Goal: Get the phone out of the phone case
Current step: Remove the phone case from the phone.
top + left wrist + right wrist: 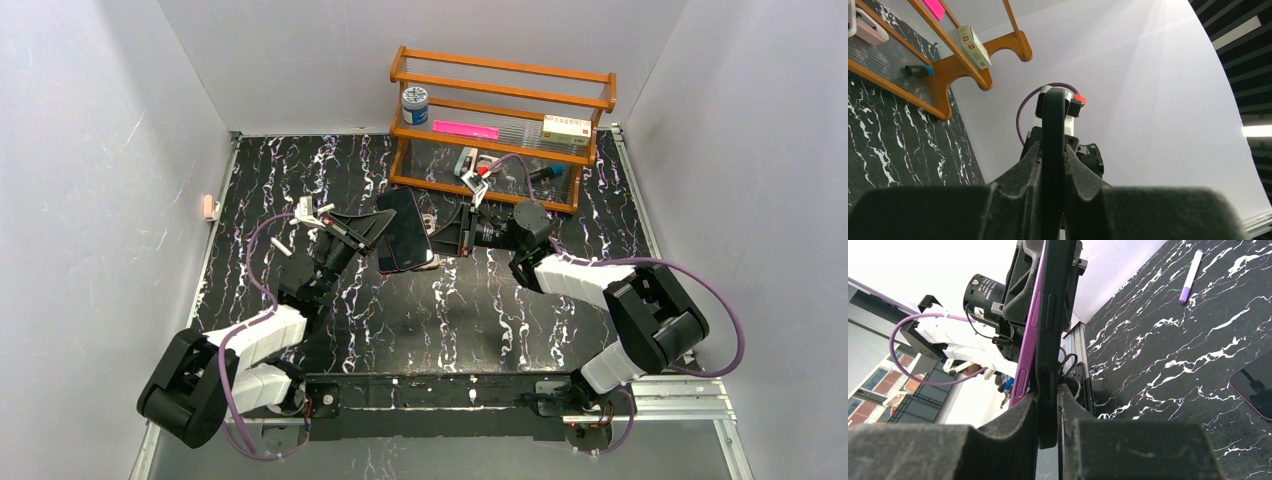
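The left arm [250,335] and right arm [585,278] bend at the elbows and reach inward. Their wrists face each other low over the tabletop [450,320]. The left gripper [380,225] and right gripper [443,238] each press their fingers [1023,175] tight on opposite ends of the phone [408,225].

Two grippers [383,226] [449,236]; one held phone [408,232]; one rack [500,68]

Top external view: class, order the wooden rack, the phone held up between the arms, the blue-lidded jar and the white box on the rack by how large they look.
1. Wooden rack
2. Phone
3. Blue-lidded jar and white box: these look about alike, so I leave them unranked.
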Robot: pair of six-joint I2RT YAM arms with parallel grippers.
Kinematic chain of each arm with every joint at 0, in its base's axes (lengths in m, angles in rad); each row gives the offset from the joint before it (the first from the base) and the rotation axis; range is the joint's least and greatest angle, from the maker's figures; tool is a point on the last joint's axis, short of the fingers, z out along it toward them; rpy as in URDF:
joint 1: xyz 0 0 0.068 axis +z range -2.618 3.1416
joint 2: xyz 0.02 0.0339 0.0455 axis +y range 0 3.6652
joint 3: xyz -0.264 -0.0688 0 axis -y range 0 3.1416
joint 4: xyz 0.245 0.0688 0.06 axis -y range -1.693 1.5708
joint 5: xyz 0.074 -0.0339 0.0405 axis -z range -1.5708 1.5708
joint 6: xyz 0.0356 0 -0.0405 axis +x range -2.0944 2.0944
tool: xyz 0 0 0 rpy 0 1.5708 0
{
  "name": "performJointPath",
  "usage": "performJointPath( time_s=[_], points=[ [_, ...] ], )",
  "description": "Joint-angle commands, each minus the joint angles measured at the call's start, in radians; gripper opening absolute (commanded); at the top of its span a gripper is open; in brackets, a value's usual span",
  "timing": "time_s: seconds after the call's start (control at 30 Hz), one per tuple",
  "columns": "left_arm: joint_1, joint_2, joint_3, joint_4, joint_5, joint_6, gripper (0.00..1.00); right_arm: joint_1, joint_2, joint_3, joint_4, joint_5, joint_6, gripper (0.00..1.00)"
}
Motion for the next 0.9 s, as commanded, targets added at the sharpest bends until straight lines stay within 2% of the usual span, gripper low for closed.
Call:
performJointPath(
  time_s=[0.0,0.2,0.33,0.43,0.53,0.63,0.77,0.87],
  points=[
    [-0.012,0.006,0.006,0.002,0.044,0.052,0.10,0.007,-0.022,0.025,0.040,0.042,-0.005,0.18],
    [0.015,0.029,0.006,-0.025,0.064,0.070,0.26,0.006,-0.080,-0.004,-0.087,0.083,-0.066,0.02],
    [0.029,0.020,0.013,-0.070,0.070,0.099,0.41,0.007,-0.111,-0.022,-0.163,0.124,-0.099,0.01],
    [0.034,-0.001,0.037,-0.163,0.075,0.141,0.52,0.006,-0.125,-0.036,-0.200,0.149,-0.110,0.01],
    [0.034,-0.035,0.091,-0.348,0.072,0.230,0.67,0.006,-0.133,-0.043,-0.247,0.187,-0.119,0.01],
    [0.034,-0.082,0.189,-0.630,0.040,0.375,0.79,0.007,-0.134,-0.043,-0.293,0.237,-0.128,0.01],
    [0.019,-0.110,0.353,-0.990,-0.052,0.625,0.90,0.007,-0.116,-0.030,-0.332,0.260,-0.126,0.01],
    [-0.044,-0.079,0.468,-1.192,-0.167,0.779,0.97,0.006,-0.092,-0.017,-0.347,0.265,-0.104,0.01]
  ],
)
